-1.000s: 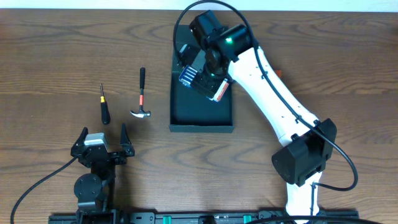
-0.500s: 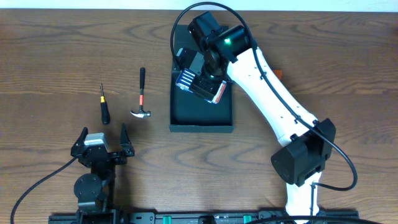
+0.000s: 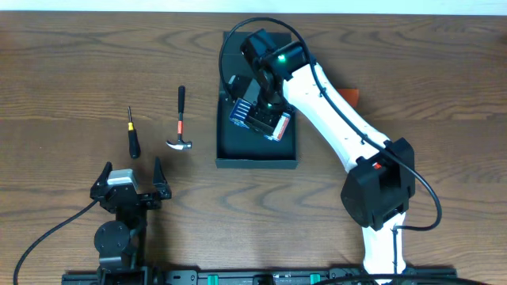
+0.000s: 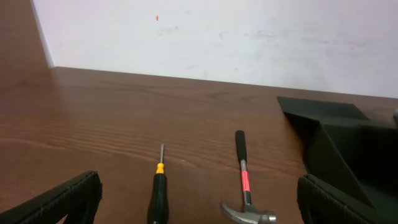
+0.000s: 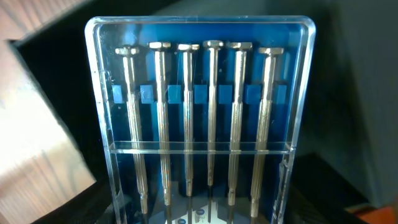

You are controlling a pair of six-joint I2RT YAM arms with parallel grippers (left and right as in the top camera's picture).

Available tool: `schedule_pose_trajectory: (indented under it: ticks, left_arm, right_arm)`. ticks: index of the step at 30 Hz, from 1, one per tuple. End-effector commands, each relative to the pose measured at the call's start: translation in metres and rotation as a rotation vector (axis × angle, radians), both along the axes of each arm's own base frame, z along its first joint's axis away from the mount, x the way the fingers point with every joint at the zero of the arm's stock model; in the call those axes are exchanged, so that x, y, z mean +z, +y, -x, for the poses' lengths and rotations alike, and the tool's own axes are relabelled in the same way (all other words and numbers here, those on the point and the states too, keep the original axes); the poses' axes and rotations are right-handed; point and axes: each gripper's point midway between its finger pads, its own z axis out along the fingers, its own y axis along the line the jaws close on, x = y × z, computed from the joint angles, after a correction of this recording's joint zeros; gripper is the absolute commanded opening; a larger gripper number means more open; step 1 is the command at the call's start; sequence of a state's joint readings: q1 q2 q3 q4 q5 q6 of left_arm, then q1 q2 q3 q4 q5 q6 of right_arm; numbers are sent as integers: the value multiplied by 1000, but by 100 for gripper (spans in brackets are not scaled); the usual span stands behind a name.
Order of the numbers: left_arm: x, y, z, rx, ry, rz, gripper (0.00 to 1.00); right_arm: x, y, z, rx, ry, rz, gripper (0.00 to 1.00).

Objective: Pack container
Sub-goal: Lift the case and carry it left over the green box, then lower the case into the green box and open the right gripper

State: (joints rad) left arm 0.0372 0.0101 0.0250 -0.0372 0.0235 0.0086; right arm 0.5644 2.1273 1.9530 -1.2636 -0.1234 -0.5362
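Container [image 3: 247, 150] sits open near table [image 3: 63, 63] centre, flap lid toward 12 o'clock; right fingers [image 3: 261, 119] pinch blue case [image 3: 244, 111] of silver bits over box interior, contact with floor impossible to tell; nothing else seen inside, so judged mid-delivery of first item, release not yet made; hammer [image 3: 181, 123] and screwdriver [image 3: 133, 134] lie on wood at container's 9 o'clock, unpacked; left fingers [image 3: 158, 178] spread wide, empty, at table's 7 o'clock; likely left: drop case, load both tools, shut lid.
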Motion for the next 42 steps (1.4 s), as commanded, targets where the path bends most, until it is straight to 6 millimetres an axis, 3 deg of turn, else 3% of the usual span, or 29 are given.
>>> schedule_pose_trajectory:
  ticks: [1, 6, 11, 25, 31, 42]
  left_arm:
    - [-17, 1, 1, 2, 49, -16, 99]
    - [-17, 1, 1, 2, 49, -16, 98]
    - [-17, 1, 1, 2, 49, -16, 99]
    - [-17, 1, 1, 3, 49, -16, 98]
    - [-17, 0, 1, 2, 49, -16, 99]
    - [-17, 1, 1, 3, 49, -16, 99]
  right_arm:
    - [-20, -5, 7, -60, 54, 8, 42]
    - [-45, -11, 13, -190, 97, 22, 34]
    - [-48, -11, 12, -328, 114, 15, 23]
    - [-46, -2, -2, -753, 135, -45, 20]
    - [-46, 1, -5, -849, 142, -61, 20]
    - [-49, -31, -8, -947, 44, 76, 24]
